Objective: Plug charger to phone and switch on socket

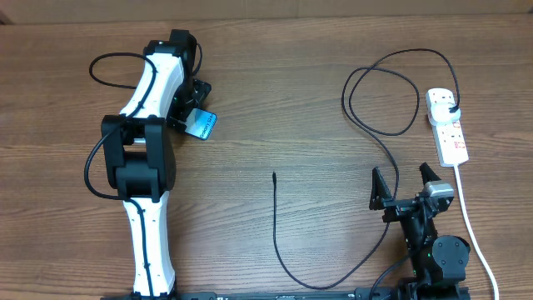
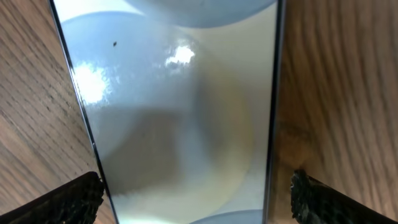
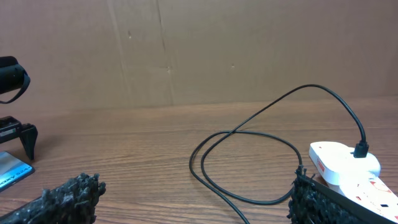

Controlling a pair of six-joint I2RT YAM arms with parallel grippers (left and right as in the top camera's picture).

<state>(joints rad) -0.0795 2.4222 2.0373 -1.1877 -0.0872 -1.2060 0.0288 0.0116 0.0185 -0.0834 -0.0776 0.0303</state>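
The phone (image 1: 202,125) lies on the table at the left, its pale blue screen (image 2: 180,112) filling the left wrist view. My left gripper (image 2: 196,193) hovers open right over it, one finger off each long edge, neither touching. The charger's thin black cable (image 1: 276,225) runs from its free tip (image 1: 274,175) down, round to the right and up in a loop (image 3: 249,162) to the black plug (image 1: 450,105), which sits in the white socket (image 1: 448,127). My right gripper (image 1: 404,185) stands open below the loop, holding nothing.
The socket's white cord (image 1: 476,242) trails down the right side past my right arm. A cardboard wall (image 3: 199,50) closes off the far side of the wooden table (image 1: 316,75). The left arm's own black cable (image 1: 104,67) loops at the far left.
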